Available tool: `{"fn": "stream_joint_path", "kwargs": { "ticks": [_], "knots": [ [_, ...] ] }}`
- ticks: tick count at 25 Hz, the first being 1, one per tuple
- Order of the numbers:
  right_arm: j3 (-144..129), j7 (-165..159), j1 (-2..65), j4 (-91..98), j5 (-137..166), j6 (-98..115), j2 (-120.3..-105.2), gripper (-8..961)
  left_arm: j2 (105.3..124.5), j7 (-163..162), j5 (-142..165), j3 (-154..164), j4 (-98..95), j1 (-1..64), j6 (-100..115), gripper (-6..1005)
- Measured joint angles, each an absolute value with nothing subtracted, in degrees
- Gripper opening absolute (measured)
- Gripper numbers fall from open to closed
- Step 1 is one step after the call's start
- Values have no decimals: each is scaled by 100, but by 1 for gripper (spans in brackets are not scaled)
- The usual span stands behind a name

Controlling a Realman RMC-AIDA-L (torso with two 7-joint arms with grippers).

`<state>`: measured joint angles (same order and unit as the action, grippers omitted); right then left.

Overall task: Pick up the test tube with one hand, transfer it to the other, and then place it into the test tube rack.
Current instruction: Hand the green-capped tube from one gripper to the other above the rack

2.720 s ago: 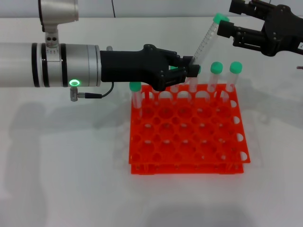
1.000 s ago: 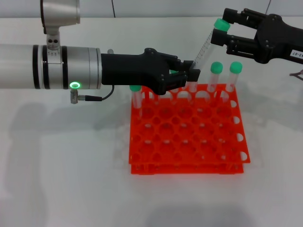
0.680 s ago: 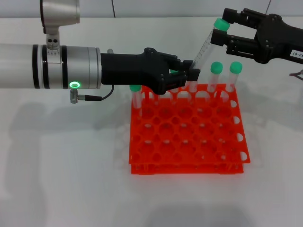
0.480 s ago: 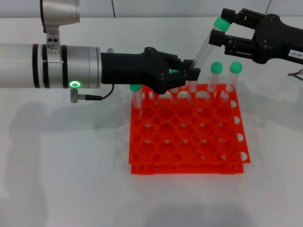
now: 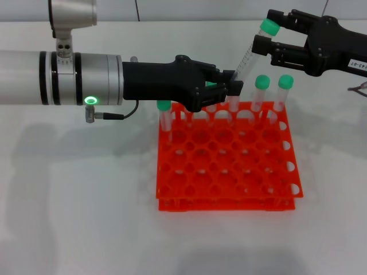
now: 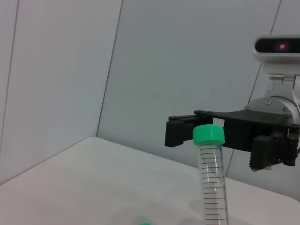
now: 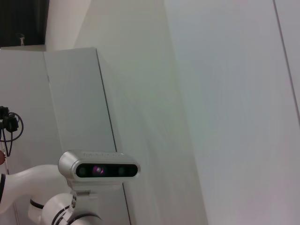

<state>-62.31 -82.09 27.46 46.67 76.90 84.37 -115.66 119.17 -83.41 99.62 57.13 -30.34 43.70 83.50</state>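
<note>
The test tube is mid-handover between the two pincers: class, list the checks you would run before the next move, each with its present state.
1. Left pincer grips the lower part of the test tube: ok.
2. Right pincer is at the tube's green cap, fingers either side: ok.
3. Right pincer has closed firmly on the tube: not yet, it is still open.
4. The tube is upright: not ok, it leans toward the right pincer.
5. The tube hangs clear above the test tube rack: ok.
6. The rack has free holes for placing: ok, its front rows are open.
</note>
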Motion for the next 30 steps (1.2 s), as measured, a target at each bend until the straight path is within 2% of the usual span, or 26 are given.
{"fn": "stream_joint_path", "kwargs": {
  "ticks": [30],
  "knots": [
    [-6196,-8203,2817,4582,7690,8375,-11549,751,11909,-8341,9965,5713,-3034,4420,8359,277]
  ]
}}
